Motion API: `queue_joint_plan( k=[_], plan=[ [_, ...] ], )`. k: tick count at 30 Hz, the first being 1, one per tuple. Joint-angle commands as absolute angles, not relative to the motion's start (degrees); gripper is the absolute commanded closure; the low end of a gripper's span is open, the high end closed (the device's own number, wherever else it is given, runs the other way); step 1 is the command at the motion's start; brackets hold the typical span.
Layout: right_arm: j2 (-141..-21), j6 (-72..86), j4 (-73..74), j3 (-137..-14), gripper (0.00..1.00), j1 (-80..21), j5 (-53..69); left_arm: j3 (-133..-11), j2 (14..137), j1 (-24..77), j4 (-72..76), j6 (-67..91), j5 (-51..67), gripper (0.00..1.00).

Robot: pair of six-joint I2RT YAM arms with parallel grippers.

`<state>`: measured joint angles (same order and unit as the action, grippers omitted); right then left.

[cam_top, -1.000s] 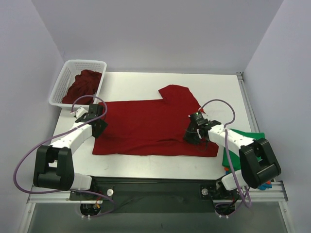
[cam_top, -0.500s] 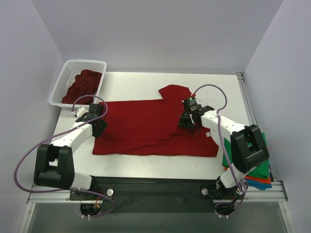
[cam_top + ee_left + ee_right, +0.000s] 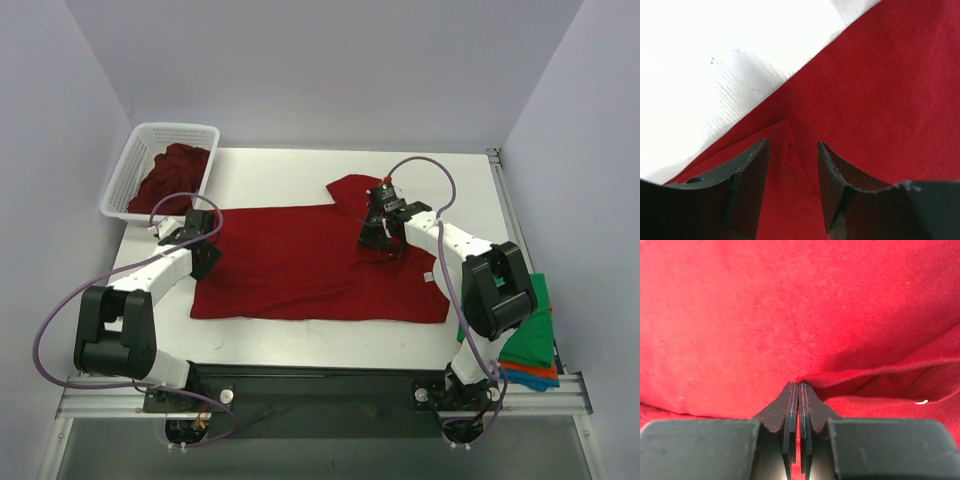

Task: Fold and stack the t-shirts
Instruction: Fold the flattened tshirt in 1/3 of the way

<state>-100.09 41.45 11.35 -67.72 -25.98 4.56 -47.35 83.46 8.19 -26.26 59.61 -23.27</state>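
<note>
A deep red t-shirt (image 3: 300,265) lies spread flat across the middle of the white table, with one sleeve (image 3: 360,192) pointing to the back. My left gripper (image 3: 204,260) (image 3: 792,145) hovers open over the shirt's left edge, a small crease of red cloth (image 3: 790,165) between its fingers. My right gripper (image 3: 378,238) (image 3: 798,385) is shut low on the shirt's right half, and a raised fold of the red cloth (image 3: 865,377) starts right at its tips. A small white tag (image 3: 428,278) shows on the shirt near there.
A white lattice basket (image 3: 128,165) at the back left holds crumpled deep red t-shirts (image 3: 172,175). A folded pile (image 3: 530,345) with green on top and orange and blue beneath sits at the table's right front edge. Bare table (image 3: 270,180) lies behind the shirt.
My right gripper has shut and travelled from the shirt's lower right up and leftward toward the sleeve. The left arm has barely moved.
</note>
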Motion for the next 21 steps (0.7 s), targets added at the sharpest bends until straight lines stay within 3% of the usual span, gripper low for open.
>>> queue_joint_plan(
  k=[1,16,21],
  plan=[
    [-99.67,40.52,12.74,-69.87,1.0,-26.46,4.83,-50.36,84.64,8.0,-26.72,61.08,-25.4,0.47],
    [-98.35,40.25,12.74,-69.08,1.0,-26.37,4.48,-51.24,87.8,8.44,-30.41,63.54,-25.14,0.55],
    [-98.0,40.17,12.74,-68.82,1.0,-26.37,4.57,-50.8,88.86,8.53,-29.97,63.46,-24.79,0.69]
  ],
)
